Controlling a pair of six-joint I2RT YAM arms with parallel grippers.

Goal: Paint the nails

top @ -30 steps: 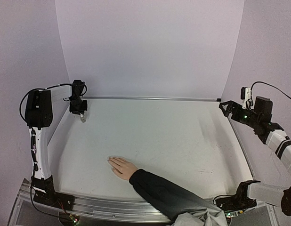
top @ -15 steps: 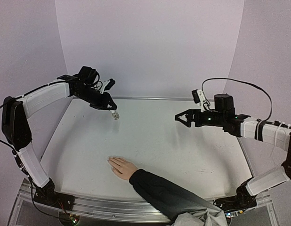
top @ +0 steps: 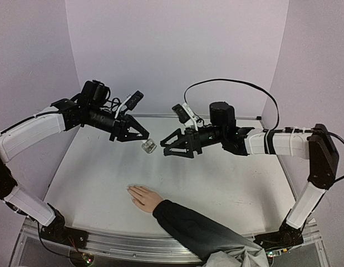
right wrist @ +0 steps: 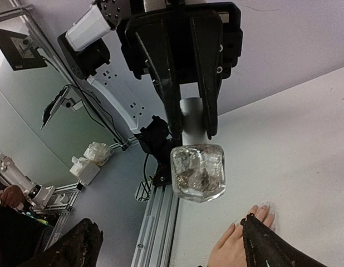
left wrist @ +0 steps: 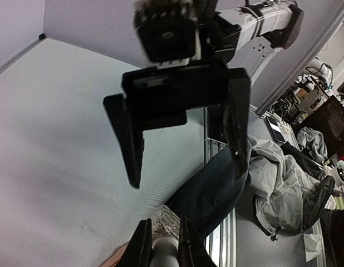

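Note:
A light-skinned hand with a dark sleeve lies flat near the table's front. Its pale nails are tiny; they also show in the right wrist view. My left gripper is shut on the white cap of a small clear glass bottle and holds it in the air above mid-table. The left wrist view shows the gripper and the bottle. My right gripper is open and empty. It faces the bottle from the right, a little apart.
A metal rail runs along the table's near edge. Pale walls close in the back and both sides. A grey garment lies beyond the near edge, off the table.
Both arms have swung in from the sides to mid-table. The left one carried the bottle from the far left corner, and the right gripper now faces it. The hand has not moved.

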